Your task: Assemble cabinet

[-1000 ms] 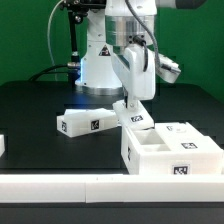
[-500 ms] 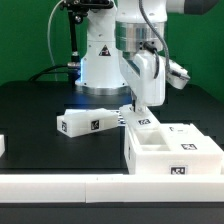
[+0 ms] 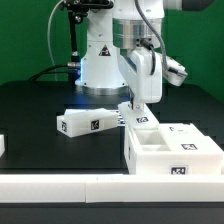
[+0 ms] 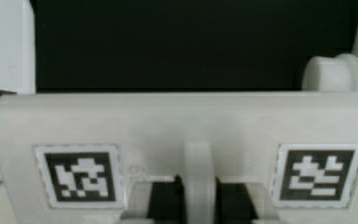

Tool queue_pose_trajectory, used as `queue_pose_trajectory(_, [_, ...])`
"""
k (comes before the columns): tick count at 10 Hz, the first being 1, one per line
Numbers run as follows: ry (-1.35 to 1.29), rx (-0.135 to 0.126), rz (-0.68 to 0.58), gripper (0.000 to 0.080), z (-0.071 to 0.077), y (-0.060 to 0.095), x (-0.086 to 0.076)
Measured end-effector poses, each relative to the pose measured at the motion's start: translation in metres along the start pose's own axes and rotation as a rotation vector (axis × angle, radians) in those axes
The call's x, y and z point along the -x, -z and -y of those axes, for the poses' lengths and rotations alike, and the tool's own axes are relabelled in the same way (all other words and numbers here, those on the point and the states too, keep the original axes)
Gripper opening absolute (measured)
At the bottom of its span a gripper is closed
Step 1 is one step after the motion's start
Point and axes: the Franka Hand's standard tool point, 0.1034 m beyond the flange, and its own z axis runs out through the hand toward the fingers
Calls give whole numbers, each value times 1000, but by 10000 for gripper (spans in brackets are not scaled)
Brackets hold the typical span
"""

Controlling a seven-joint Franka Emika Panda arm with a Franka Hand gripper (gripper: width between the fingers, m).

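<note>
The white cabinet body (image 3: 150, 166) stands at the front on the exterior view's right, its open compartments facing up and tags on its walls. My gripper (image 3: 139, 104) is shut on a white cabinet panel (image 3: 137, 118) and holds it roughly flat at the body's far left corner. I cannot tell whether the panel touches the body. In the wrist view the panel (image 4: 194, 125) fills the lower part of the frame with two tags. My gripper (image 4: 199, 198) pinches its middle rib between dark fingers (image 4: 158, 205).
A second loose white part with tags (image 3: 85, 123) lies on the black table left of the held panel. A small white piece (image 3: 2, 145) sits at the far left edge. The long white rail (image 3: 60, 190) runs along the front. The arm's base (image 3: 100, 65) stands behind.
My wrist has swung toward the exterior view's right and then eased back a little. The held panel has stayed at the cabinet body's corner.
</note>
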Motion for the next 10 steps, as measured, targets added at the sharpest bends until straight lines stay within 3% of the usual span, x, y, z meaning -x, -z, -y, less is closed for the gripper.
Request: queue_pose_trajectory(10, [-9,-10,2,64,3,5,-5])
